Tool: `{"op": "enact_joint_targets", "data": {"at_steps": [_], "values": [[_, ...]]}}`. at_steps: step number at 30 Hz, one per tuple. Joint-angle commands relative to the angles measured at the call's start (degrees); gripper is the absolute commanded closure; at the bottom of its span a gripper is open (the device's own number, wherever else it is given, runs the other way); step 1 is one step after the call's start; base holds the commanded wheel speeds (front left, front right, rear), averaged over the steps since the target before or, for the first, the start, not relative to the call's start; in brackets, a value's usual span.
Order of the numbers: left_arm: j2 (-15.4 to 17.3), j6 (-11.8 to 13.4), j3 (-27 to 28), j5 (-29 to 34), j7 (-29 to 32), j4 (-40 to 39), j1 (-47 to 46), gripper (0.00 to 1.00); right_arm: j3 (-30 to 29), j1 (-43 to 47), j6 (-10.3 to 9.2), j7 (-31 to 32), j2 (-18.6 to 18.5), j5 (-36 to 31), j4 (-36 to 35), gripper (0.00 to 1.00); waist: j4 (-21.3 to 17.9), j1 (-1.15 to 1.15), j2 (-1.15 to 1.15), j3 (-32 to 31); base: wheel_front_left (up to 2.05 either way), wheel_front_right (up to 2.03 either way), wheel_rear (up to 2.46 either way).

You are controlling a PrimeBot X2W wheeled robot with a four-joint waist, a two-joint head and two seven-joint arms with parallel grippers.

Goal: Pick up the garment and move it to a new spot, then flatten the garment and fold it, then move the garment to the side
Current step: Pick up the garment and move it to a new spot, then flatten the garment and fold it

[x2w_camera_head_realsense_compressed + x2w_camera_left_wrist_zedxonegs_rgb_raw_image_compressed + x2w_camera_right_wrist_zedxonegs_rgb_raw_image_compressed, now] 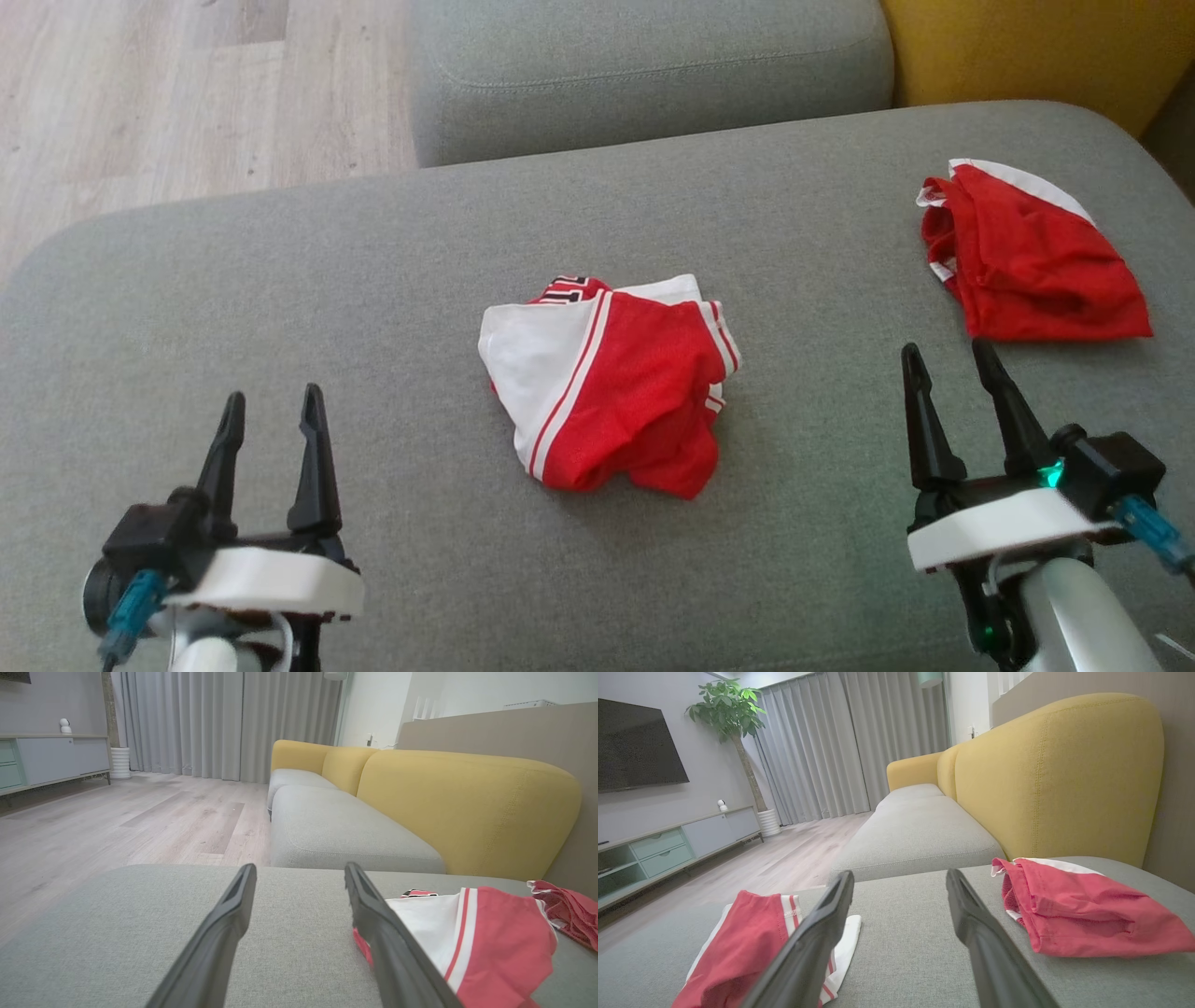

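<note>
Grey sofa seat (280, 308) w/ crumpled red-white garment (607, 383) at centre, second red garment (1027, 257) far right, prob already done. My left gripper (273, 399) & right gripper (946, 350): jaws apart, empty, either side of the cloth, not touching. Step: pick-up not begun; next I reach in & pinch the centre garment

Living room: sofa (1045, 793), TV (635, 746)
</note>
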Motion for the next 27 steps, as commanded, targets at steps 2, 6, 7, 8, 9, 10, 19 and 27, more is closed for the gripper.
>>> {"op": "enact_joint_targets", "data": {"at_steps": [2, 6, 7, 8, 9, 10, 19, 27], "values": [[-0.4, -0.7, 3.2, 1.1, -0.7, -1.6, -2.8, 0.0, 1.5, -1.6, 0.43, -0.3, -0.7, -0.4, -2.0, 0.0, 0.0, 0.0, 0.0, 0.0, 0.0, 0.0, 0.0], [-1.2, -1.7, 4.0, 1.9, -0.7, -1.1, -2.7, 0.0, 1.9, -1.7, 0.43, 0.1, -0.9, -0.4, -1.8, 0.0, 0.1, 0.0, 0.0, 0.0, 0.0, 0.0, 0.0], [-1.4, -2.0, 4.1, 2.1, -0.7, -1.0, -2.7, 0.0, 2.0, -1.7, 0.43, 0.2, -1.0, -0.4, -1.7, 0.0, 0.2, 0.0, 0.0, 0.0, 0.0, 0.0, 0.0], [-1.6, -2.2, 4.3, 2.2, -0.7, -0.8, -2.8, 0.0, 2.3, -1.9, 0.43, 0.2, -1.1, -0.3, -1.8, 0.0, 0.3, 0.0, 0.0, 0.1, 0.0, 0.0, 0.0], [-1.6, -2.2, 4.3, 2.2, -0.7, -0.8, -2.8, 0.0, 2.3, -1.9, 0.43, 0.2, -1.1, -0.3, -1.8, 0.0, 0.3, 0.0, 0.0, 0.1, 0.0, 0.0, 0.0], [-2.0, -2.6, 4.6, 2.5, -0.7, -0.6, -2.8, 0.0, 3.4, -2.6, 0.43, 0.2, -1.5, -0.1, -2.1, 0.0, 0.5, 0.0, 0.0, 0.1, 0.0, 0.0, 0.0], [-3.4, -4.3, 4.8, 3.7, -0.7, 1.0, -3.4, 0.0, 13.1, -11.5, 0.43, 6.1, -3.9, 4.1, -2.0, 0.0, 4.2, 0.0, 0.0, 0.5, 0.0, 0.0, 0.0], [-4.2, -5.1, 3.5, 3.7, -0.7, 2.8, -4.3, 0.0, 26.1, -26.9, 0.43, 27.3, -9.1, 15.4, 7.2, 0.0, 11.3, 0.0, 0.0, 1.2, 0.0, 0.0, 0.0]]}}
